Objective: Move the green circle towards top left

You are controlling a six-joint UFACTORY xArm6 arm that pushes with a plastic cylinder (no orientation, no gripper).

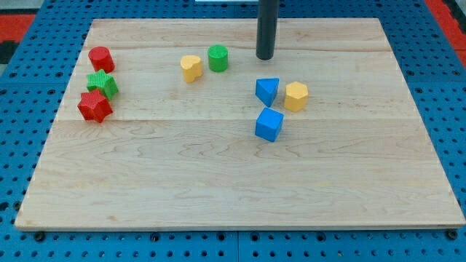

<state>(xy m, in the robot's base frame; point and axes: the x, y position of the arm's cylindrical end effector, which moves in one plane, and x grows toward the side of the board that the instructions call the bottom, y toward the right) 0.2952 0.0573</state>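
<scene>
Approach underway: my tip (264, 57), a bare rod with no jaws to set, stands right of the green circle block (218, 57) on the wooden board (218, 182), needing a leftward-upward push next.

My tip (264, 57) rests on the wooden tabletop (218, 182), near the green circle (218, 57) on its right and apart from it. A yellow block (191, 68) sits just left of the green circle. Lower right of the green circle lie a blue block (267, 91), a yellow hexagon (295, 96) and a blue cube (269, 124). Far left of it cluster a red cylinder (100, 58), a green star (103, 84) and a red star (95, 107).
</scene>
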